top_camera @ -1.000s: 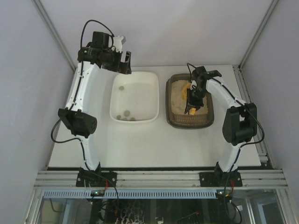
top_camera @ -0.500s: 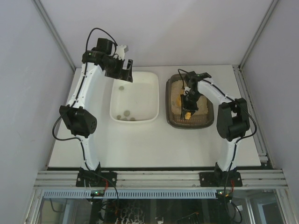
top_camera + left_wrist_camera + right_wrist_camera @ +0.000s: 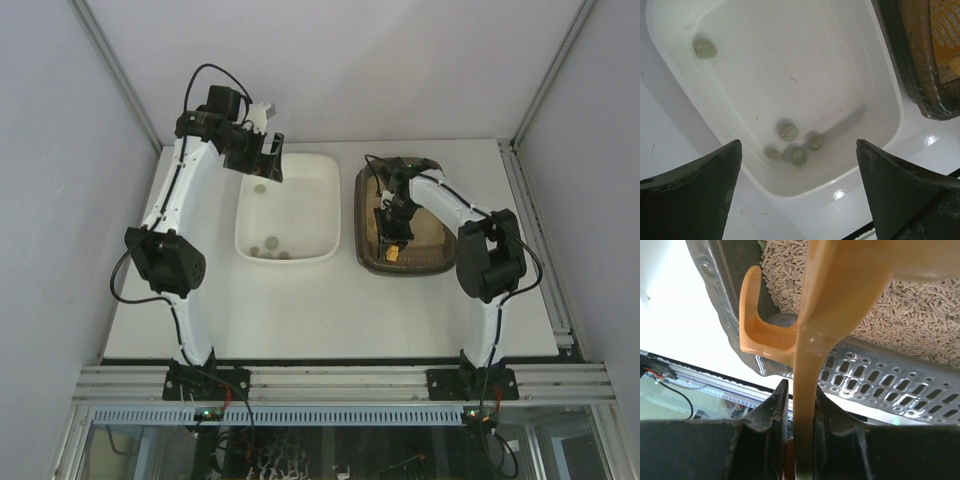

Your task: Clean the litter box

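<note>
Left jaws gape wide over the white tub (image 3: 790,60), with grey clumps (image 3: 789,132) below them and bare desk (image 3: 330,310) nearward. Just right of them sits the litter box (image 3: 425,265), directly under the right jaws, which clamp the yellow scoop (image 3: 807,365) near its left wall.

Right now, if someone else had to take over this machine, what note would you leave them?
Left end effector: open, empty, above the tub.
Right end effector: shut on the scoop handle, with the scoop over the left side of the litter box.
Done: five clumps lie in the tub.
Left: probably sift the rest of the litter and tip any clumps into the tub. I cannot tell whether any remain.
</note>
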